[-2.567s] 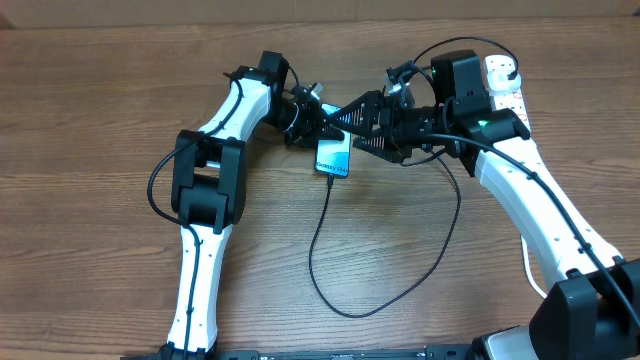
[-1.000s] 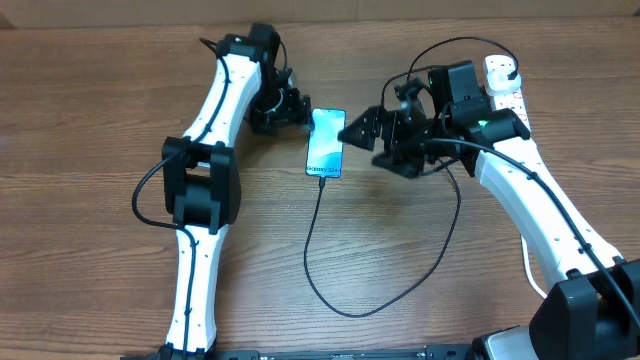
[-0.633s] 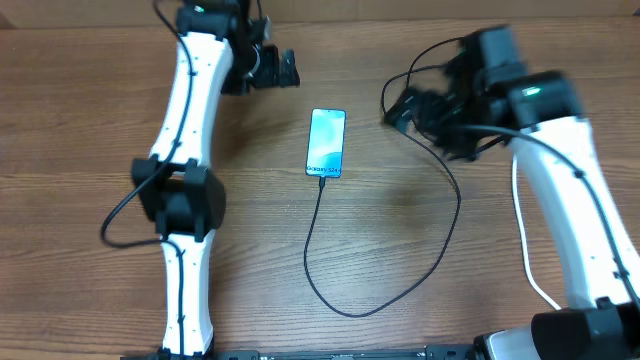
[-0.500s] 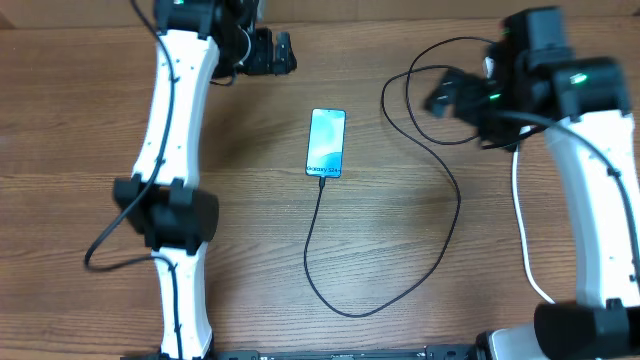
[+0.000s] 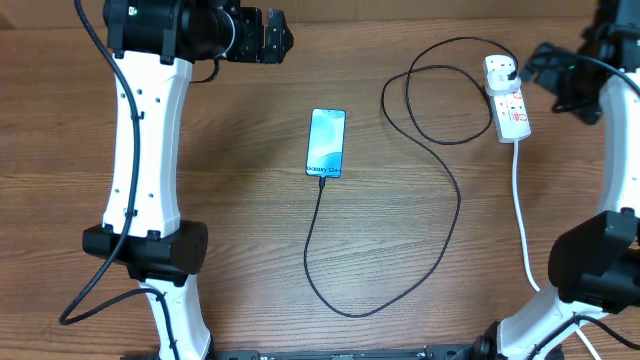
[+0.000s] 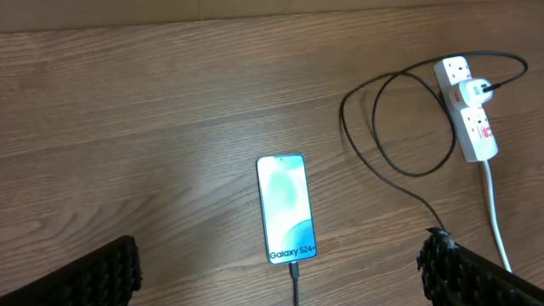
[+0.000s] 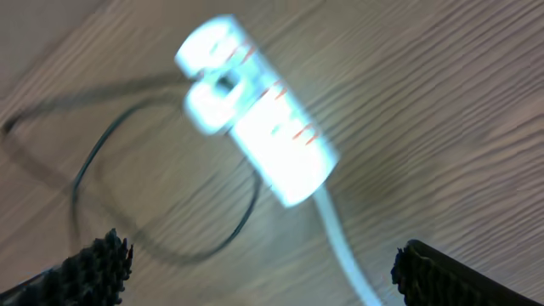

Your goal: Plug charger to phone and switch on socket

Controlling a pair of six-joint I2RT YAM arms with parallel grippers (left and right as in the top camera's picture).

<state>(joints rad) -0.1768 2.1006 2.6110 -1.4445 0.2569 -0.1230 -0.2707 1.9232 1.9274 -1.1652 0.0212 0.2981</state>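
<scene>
The phone (image 5: 327, 142) lies flat mid-table, its light-blue screen lit. In the left wrist view the phone (image 6: 286, 208) reads "Galaxy S24+", and the charger's connector (image 6: 294, 270) is in its near short edge. The thin black charger cable (image 5: 458, 205) loops toward the near table edge, then up to a plug (image 5: 500, 68) in the white socket (image 5: 508, 98). My left gripper (image 5: 266, 35) hangs open at the far left, well off the phone. My right gripper (image 5: 552, 75) is open just right of the socket. The right wrist view shows the socket (image 7: 259, 119) blurred, ahead of the open fingers.
The socket's thick white cord (image 5: 520, 200) runs down the right side to the near table edge. A loop of black cable (image 5: 415, 100) lies between the phone and the socket. Bare wood table (image 5: 240, 240) is all around.
Both arms have drawn away from the phone. The left swung to the far left. The right swung right, over to the socket. The phone and its plugged-in cable stayed put.
</scene>
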